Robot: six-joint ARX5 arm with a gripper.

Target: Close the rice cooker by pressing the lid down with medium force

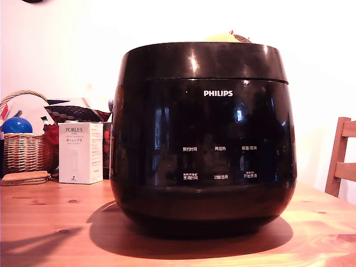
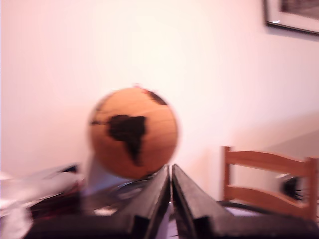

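The rice cooker [image 1: 203, 139] stands in the middle of the wooden bench [image 1: 50, 222], close to its front edge, and fills most of the exterior view. It is glossy black, with a white PHILIPS logo [image 1: 218, 93] on the front and two rows of small white button labels below. The lid [image 1: 203, 58] lies flat on top of the body, a thin seam running between them; whether it is latched cannot be told. Something yellowish [image 1: 225, 37] peeks over the lid's back rim, too little of it showing to name.

Toward the bench's far edge at the exterior view's left stand a white PORLEX box [image 1: 80, 153], a wicker basket [image 1: 25, 150] holding a blue ball [image 1: 16, 125], and a flat brown stack of coasters [image 1: 25, 178] in front of the basket. A wooden chair [image 1: 342, 161] shows beyond the bench at the exterior view's right.

In the blurred wrist view the claw [image 2: 171, 172] has its two dark fingers [image 2: 152, 199] pressed together at the tips, with nothing between them. Beyond them an orange globe [image 2: 133, 132] with dark landmasses stands against a pale wall, a wooden chair back [image 2: 269, 181] is beside it, and a framed picture [image 2: 294, 15] hangs in the corner. The claw does not appear in the exterior view, so its place relative to the lid cannot be told.
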